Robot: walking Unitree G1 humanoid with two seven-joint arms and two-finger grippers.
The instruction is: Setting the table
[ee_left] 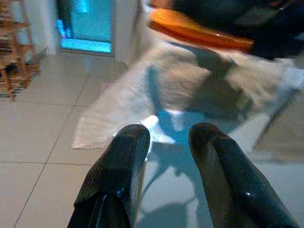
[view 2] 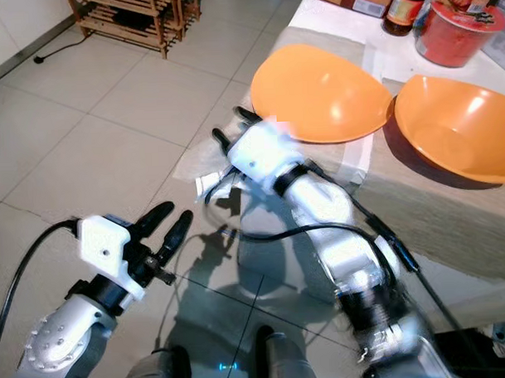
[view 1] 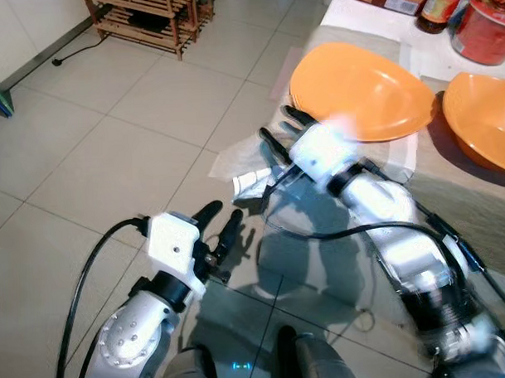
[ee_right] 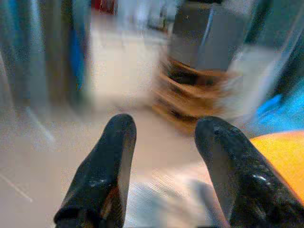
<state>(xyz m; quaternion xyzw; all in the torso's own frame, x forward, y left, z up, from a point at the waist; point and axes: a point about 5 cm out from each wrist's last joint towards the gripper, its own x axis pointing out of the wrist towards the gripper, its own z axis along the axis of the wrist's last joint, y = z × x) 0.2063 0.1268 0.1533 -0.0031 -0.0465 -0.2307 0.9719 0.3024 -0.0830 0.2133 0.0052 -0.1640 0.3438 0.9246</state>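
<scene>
I see two orange plates (view 1: 361, 90) (view 1: 486, 119) on surface near its front edge. Right end effector (view 1: 277, 132) released beside nearer plate, holding nothing. Left end effector (view 1: 220, 223) released over floor. Setting looks barely begun.

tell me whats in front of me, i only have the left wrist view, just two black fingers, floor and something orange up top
Observer: The orange thing is a plate at the corner of a cloth-covered table; its rim sticks out past the table edge.
Operator: is the other hand near it
Observer: Yes. The right hand is at that plate's near rim, fingers apart, holding nothing.
Operator: any more dishes
Observer: A second orange plate sits to the right of the first, with a red tub and a dark bottle behind them.
Operator: and my left hand
Observer: The left hand hangs open over the tiled floor, short of the table.
</scene>
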